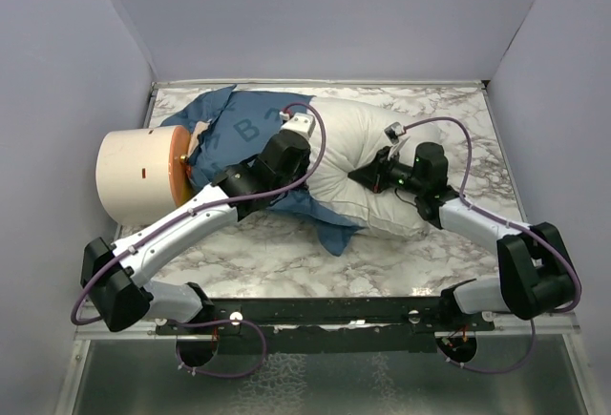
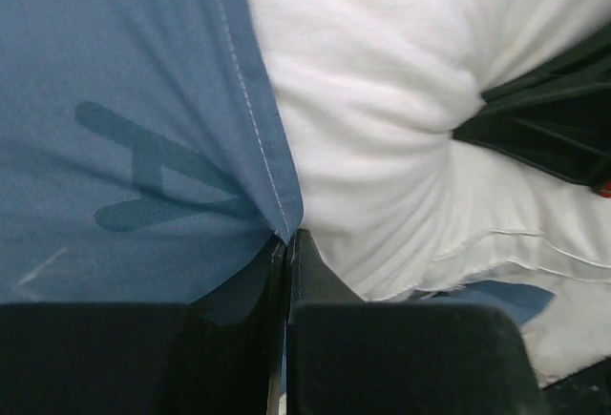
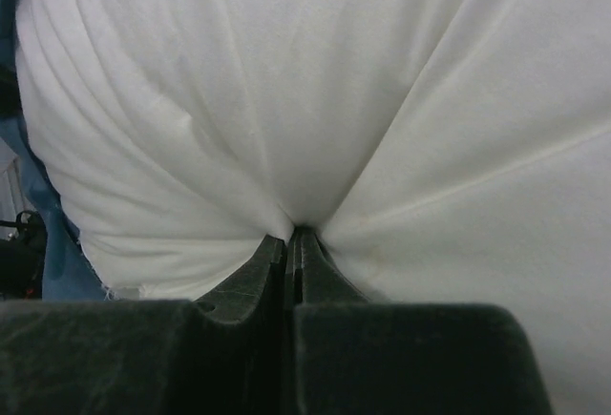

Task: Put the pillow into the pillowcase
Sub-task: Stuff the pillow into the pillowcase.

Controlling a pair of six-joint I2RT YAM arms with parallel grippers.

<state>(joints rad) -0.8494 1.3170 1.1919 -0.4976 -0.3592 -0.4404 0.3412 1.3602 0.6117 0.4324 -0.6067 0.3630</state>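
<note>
The white pillow (image 1: pixel 368 153) lies across the marble table, its left end inside the blue pillowcase (image 1: pixel 239 129). My left gripper (image 1: pixel 286 153) is shut on the pillowcase's stitched hem (image 2: pixel 272 186), right where the blue fabric (image 2: pixel 124 129) meets the pillow (image 2: pixel 382 129). My right gripper (image 1: pixel 368 175) is shut on a pinch of the pillow's white fabric (image 3: pixel 305 100) at its near side, puckering it. In the left wrist view the right gripper's dark body (image 2: pixel 549 119) presses into the pillow. Some lettering on the pillowcase is visible.
A cream cylinder with an orange end (image 1: pixel 138 175) lies at the left, against the pillowcase. Grey walls enclose the marble table (image 1: pixel 286 258) on three sides. A flap of pillowcase (image 1: pixel 334 229) spreads under the pillow's near edge.
</note>
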